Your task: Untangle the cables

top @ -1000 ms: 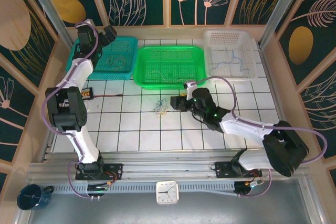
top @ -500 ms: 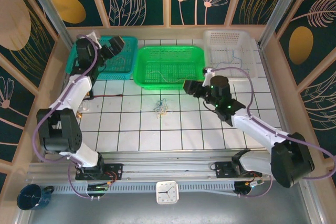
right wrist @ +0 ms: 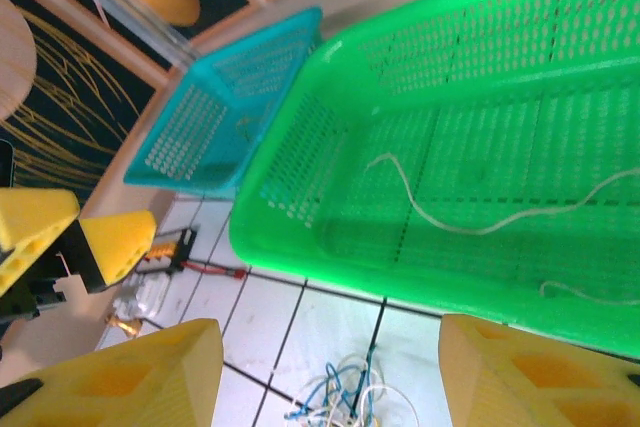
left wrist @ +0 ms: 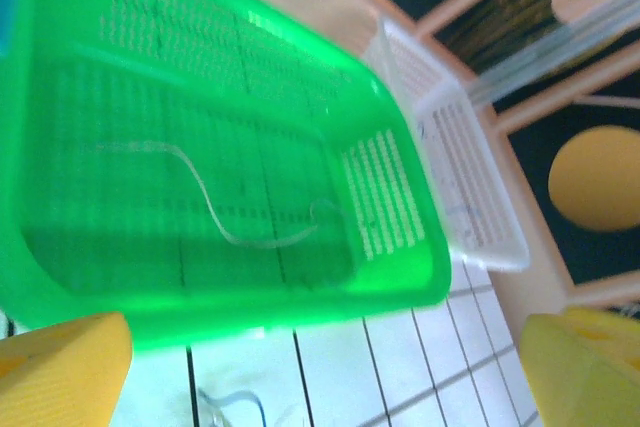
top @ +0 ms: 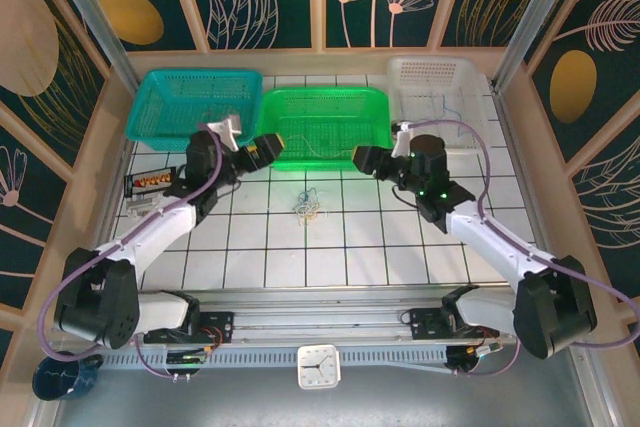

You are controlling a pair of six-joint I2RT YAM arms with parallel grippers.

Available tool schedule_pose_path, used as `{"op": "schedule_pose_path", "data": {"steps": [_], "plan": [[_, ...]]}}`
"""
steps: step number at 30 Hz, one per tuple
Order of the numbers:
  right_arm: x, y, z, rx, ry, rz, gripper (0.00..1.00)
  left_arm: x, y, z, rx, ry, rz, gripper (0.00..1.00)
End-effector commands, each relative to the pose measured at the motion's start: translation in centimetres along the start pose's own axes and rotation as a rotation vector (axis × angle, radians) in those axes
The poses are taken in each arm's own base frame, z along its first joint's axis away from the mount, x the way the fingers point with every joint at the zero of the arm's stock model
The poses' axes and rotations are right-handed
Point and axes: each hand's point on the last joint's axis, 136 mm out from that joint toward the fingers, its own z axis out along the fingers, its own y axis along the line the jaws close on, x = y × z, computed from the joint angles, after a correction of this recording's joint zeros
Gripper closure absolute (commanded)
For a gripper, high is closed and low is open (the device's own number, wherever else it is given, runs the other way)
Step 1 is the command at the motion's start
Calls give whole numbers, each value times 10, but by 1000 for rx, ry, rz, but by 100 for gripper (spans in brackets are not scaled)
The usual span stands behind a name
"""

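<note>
Cables (top: 307, 205): a small loose clump of blue, yellowish and pale strands lies on the white tiled counter (top: 400, 247), just in front of the green basket (top: 322, 94) and between the two arms. Nothing touches it.

Left tool (top: 265, 149): released, its yellow fingers spread wide with nothing between them. It hangs at the near left corner of the green basket.

Right tool (top: 362, 158): released and empty, fingers apart. It hangs at the near right corner of the same basket, and the clump shows below the gap in the right wrist view.

Green basket: one pale strand (right wrist: 480, 227) lies curved on its floor.

White basket (top: 440, 67), far right: thin blue strands (top: 440, 112) lie inside.

Teal basket (top: 190, 107), far left: contents cannot be made out.
</note>
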Motion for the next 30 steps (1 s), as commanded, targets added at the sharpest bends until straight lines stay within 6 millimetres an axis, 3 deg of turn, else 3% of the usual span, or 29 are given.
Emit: {"op": "schedule_pose_path", "data": {"steps": [1, 6, 12, 18, 27, 30], "plan": [[45, -1, 17, -14, 130, 18, 41, 26, 5, 1, -5, 20, -9, 1], [104, 6, 44, -13, 248, 12, 42, 68, 25, 6, -54, 101, -1, 1], [147, 3, 63, 3, 314, 22, 43, 89, 36, 15, -112, 177, 71, 8], [163, -1, 71, 14, 339, 30, 44, 109, 33, 27, -140, 255, 171, 24], [169, -7, 75, 26, 345, 30, 51, 130, 35, 35, -161, 303, 218, 52], [172, -11, 74, 38, 344, 31, 53, 134, 37, 36, -169, 312, 231, 52]]}}
